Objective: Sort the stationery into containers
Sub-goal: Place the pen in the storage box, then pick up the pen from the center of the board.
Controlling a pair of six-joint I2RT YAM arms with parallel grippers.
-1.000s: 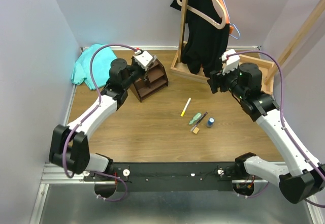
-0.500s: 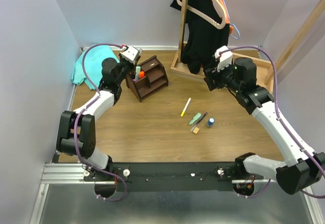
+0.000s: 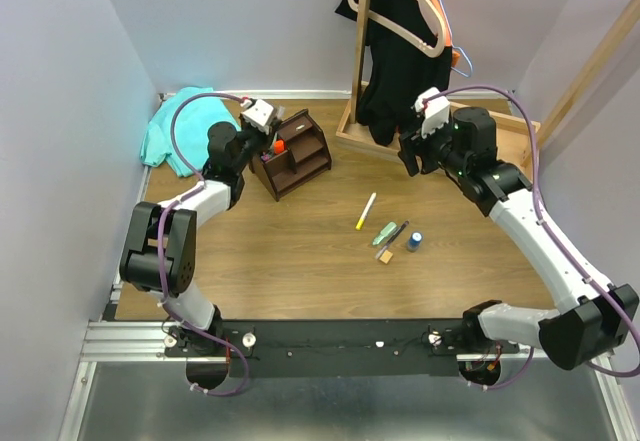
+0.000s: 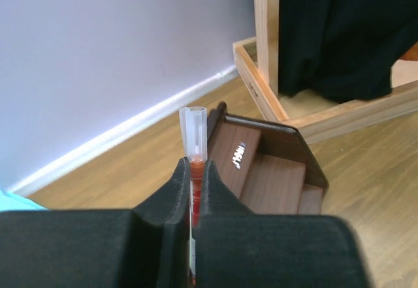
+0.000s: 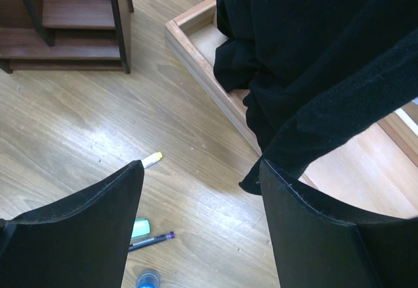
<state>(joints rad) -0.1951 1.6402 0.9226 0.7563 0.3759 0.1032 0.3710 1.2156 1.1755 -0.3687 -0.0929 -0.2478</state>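
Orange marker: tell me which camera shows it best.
Left wrist: the orange marker stands centre frame, clamped in the left hand. Top external shows only a small orange spot by the organizer; right wrist, a sliver at its corner.

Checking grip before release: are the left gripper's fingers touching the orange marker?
Touching. Left wrist view: the left gripper has both fingers pressed against the orange marker, no gap.
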